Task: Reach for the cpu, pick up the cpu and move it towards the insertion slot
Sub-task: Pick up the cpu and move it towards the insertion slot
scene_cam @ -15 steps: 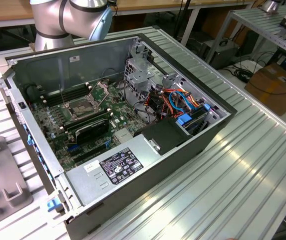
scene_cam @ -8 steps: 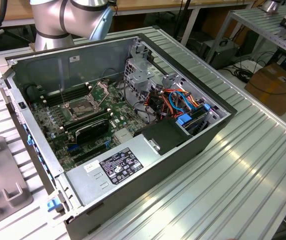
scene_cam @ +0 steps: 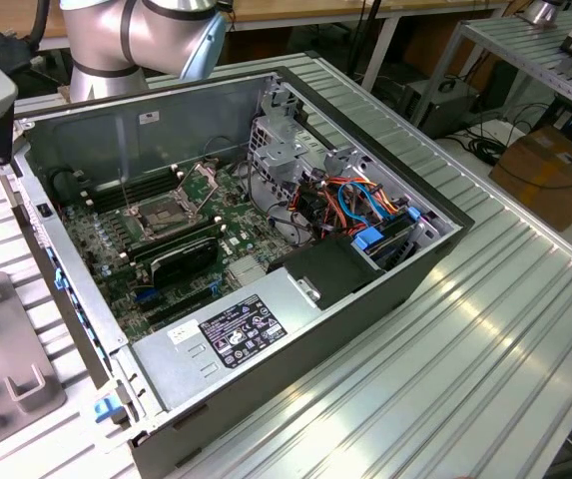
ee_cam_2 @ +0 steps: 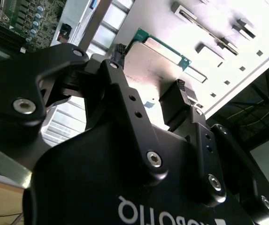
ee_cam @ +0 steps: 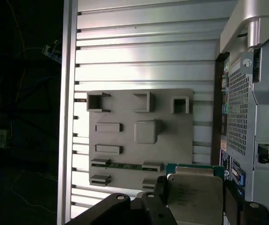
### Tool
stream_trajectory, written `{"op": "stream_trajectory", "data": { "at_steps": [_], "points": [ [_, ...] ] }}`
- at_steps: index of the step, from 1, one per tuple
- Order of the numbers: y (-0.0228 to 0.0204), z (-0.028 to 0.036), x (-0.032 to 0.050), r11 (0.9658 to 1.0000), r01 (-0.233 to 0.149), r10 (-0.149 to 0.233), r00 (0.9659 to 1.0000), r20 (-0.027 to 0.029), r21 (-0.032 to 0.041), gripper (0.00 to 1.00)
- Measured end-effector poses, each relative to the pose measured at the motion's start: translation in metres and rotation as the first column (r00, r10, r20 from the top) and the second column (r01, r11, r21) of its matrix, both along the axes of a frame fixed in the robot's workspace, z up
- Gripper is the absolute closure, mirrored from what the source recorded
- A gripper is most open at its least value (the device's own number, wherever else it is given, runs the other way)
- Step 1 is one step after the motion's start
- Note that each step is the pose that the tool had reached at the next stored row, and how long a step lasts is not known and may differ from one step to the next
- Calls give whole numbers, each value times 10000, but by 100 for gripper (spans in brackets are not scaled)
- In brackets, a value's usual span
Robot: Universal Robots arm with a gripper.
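Second wrist view shows your gripper (ee_cam_2: 148,77) clamped on the cpu (ee_cam_2: 155,61), lifted over the grey parts tray (ee_cam: 125,136); the insertion slot (scene_cam: 163,213) sits well apart, unreached.

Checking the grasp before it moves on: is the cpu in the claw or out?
In: the claw is shut on the cpu, fingertips on opposite edges in both wrist views.

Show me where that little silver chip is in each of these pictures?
Exterior view: I cannot find the cpu; the gripper is only partly in view at the exterior view's left edge.
Second wrist view: cpu between the gripper fingers.
First wrist view: cpu, likewise gripped.
Shared landmark: grey fixture plate.
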State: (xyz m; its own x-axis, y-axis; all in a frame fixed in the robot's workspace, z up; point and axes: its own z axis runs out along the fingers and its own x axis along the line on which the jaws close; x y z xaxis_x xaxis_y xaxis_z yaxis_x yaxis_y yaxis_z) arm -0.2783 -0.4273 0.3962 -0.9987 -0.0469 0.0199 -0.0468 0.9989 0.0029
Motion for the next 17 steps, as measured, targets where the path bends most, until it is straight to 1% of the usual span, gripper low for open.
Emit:
{"op": "stream_trajectory", "data": {
  "at_steps": [1, 2, 7, 12, 13, 14, 15, 17],
  "points": [
    [0, 0, 31, 10000, 0, 0, 10000, -1, -1, 45],
    [0, 0, 110, 10000, 0, 0, 10000, -1, -1, 45],
    [0, -3, 227, 10000, 0, 0, 10000, -1, -1, 45],
    [0, -3, 305, 10000, 0, 0, 10000, -1, -2, 45],
    [2, -3, 347, 10000, 1, -1, 10000, -1, -3, 45],
    [17, -3, 372, 10000, 1, -1, 10000, 0, -1, 45],
    [25, -3, 395, 10000, 0, 0, 10000, -1, -2, 45],
    [27, -5, 429, 10000, 0, 0, 10000, -1, -2, 45]
  ]
}}
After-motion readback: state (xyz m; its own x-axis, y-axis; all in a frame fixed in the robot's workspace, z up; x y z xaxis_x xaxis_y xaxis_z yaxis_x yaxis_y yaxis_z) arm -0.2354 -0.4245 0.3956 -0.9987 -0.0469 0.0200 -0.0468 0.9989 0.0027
